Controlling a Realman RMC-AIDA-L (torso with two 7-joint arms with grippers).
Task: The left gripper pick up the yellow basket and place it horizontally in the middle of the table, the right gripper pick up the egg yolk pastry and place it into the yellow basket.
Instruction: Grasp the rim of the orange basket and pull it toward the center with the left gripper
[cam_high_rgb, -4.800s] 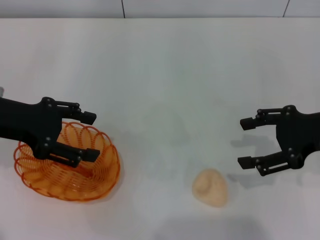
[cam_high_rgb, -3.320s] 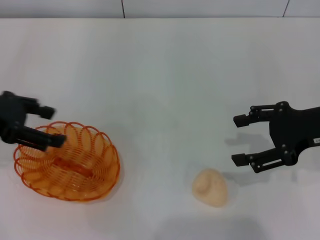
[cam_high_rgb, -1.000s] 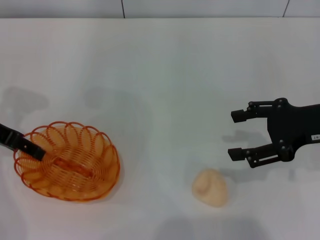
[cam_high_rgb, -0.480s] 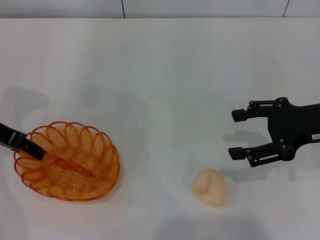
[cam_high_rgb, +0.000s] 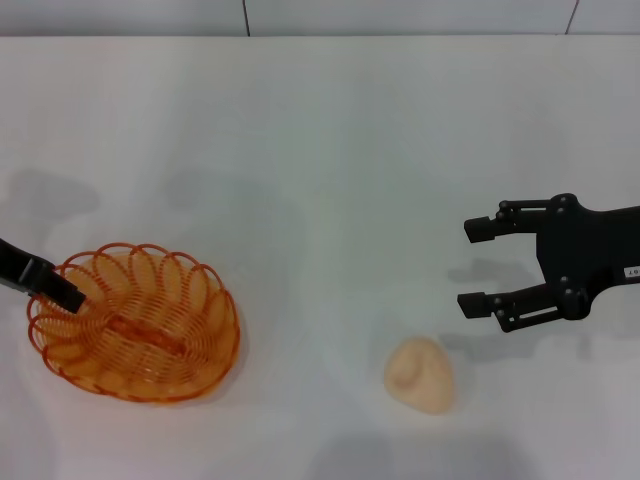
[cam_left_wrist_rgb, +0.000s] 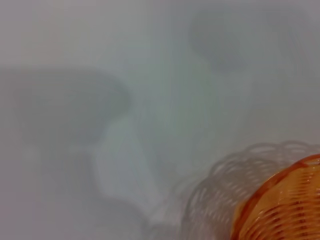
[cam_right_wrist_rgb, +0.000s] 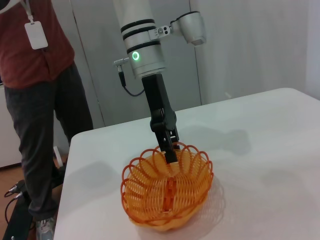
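The left gripper (cam_right_wrist_rgb: 170, 148) has dropped onto the yellow basket (cam_high_rgb: 134, 322) rim near the table's (cam_high_rgb: 330, 150) left edge; whether it grips I cannot tell, so the lift looks imminent. The arm slants steeply down. The right gripper (cam_high_rgb: 478, 266) waits spread beside the egg yolk pastry (cam_high_rgb: 421, 374).

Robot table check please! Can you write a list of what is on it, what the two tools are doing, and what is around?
Surface: white table, plain.
Job's things: yellow basket at the robot's left; egg yolk pastry apart, outside it.
Clutter: nothing seen.
Grippers: left tool at the basket's rim, closing on it; right tool open, beside the pastry.
Cables: one by the left arm.
Surroundings: person standing behind the table; grey wall.
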